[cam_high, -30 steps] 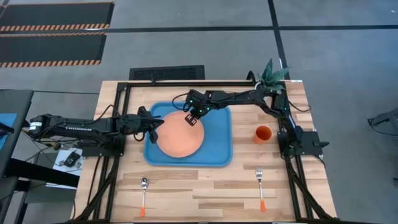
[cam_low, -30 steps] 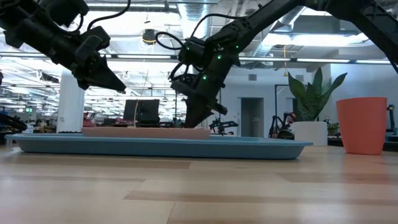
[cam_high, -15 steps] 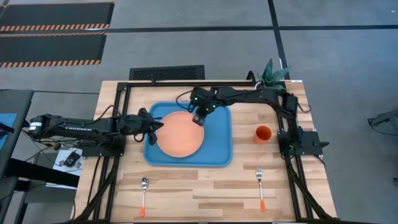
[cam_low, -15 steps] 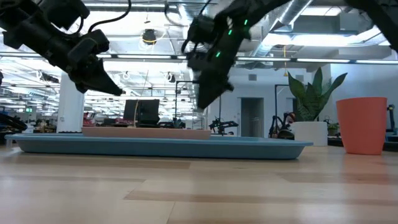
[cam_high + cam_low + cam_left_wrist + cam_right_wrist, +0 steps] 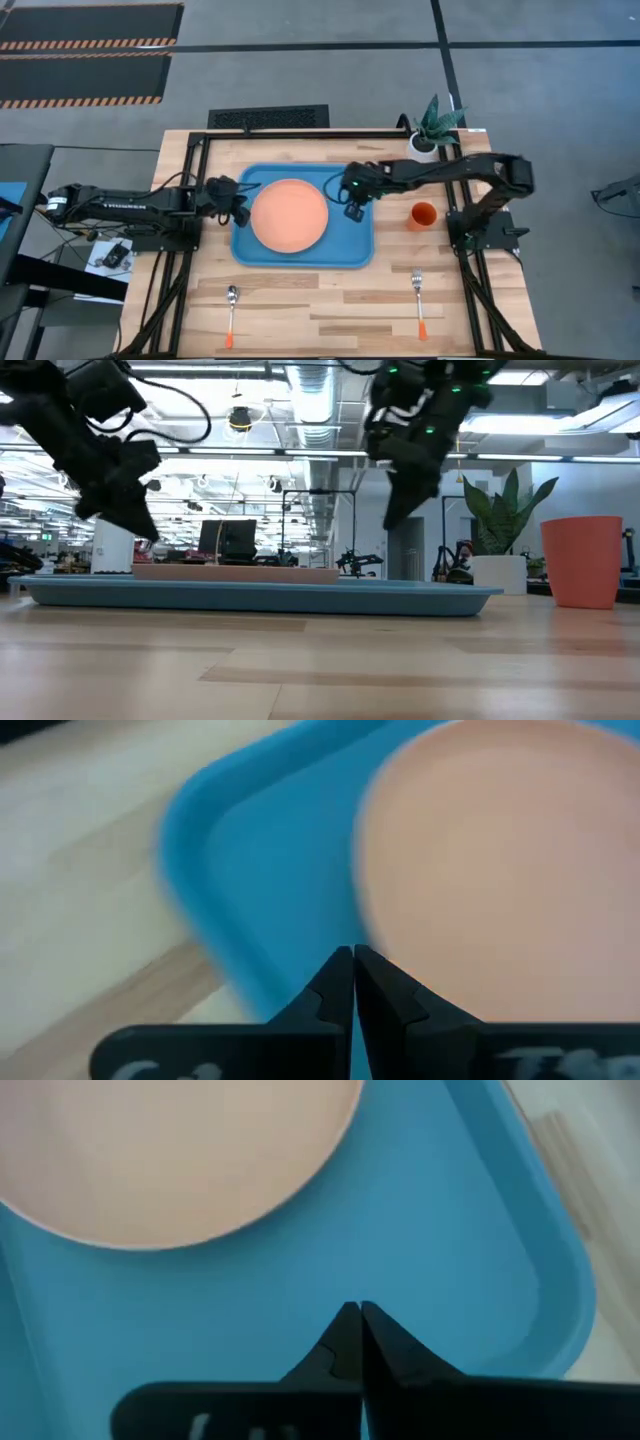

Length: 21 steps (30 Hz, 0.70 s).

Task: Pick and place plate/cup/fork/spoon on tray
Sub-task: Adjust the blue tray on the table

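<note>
The salmon-orange plate (image 5: 289,214) lies flat in the blue tray (image 5: 350,245); it also shows in the low view (image 5: 235,572). My left gripper (image 5: 240,210) is shut and empty, above the tray's left rim beside the plate. My right gripper (image 5: 352,207) is shut and empty, above the tray's bare right part. The orange cup (image 5: 424,215) stands on the table right of the tray. The fork (image 5: 419,300) lies near the front right and the spoon (image 5: 231,308) near the front left, both flat on the table.
A white pot with a green plant (image 5: 435,125) stands at the far right corner. A black frame (image 5: 200,140) runs around the table's far and side edges. Bare wood lies between the tray and the cutlery.
My right gripper has risen from the plate's far edge and gone toward the table's right edge, now over the tray's right part. My left gripper has drawn back a little toward the table's left edge.
</note>
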Tool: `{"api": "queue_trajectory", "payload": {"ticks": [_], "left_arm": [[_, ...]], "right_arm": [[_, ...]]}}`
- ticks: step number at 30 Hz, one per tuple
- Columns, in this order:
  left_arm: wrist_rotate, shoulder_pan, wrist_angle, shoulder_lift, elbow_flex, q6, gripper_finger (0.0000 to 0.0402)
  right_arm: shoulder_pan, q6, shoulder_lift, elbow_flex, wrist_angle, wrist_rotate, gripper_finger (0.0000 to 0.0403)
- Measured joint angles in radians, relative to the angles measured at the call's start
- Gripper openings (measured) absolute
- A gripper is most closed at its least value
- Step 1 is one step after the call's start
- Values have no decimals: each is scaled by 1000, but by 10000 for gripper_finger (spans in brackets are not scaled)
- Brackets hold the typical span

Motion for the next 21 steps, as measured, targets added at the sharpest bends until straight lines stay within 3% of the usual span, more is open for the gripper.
{"api": "queue_trajectory", "payload": {"ticks": [5, 9, 16, 21], "left_arm": [[14, 70, -172, 40, 32, -101, 0], [71, 126, -166, 120, 32, -108, 0], [72, 184, -166, 271, 31, -119, 6], [118, 183, -114, 297, 31, -110, 9]], "right_arm": [[8, 22, -87, -83, 14, 10, 13], [2, 18, -114, -123, 13, 10, 10], [-16, 33, -122, -195, 3, 10, 5], [-20, 33, -120, -231, 7, 10, 7]]}}
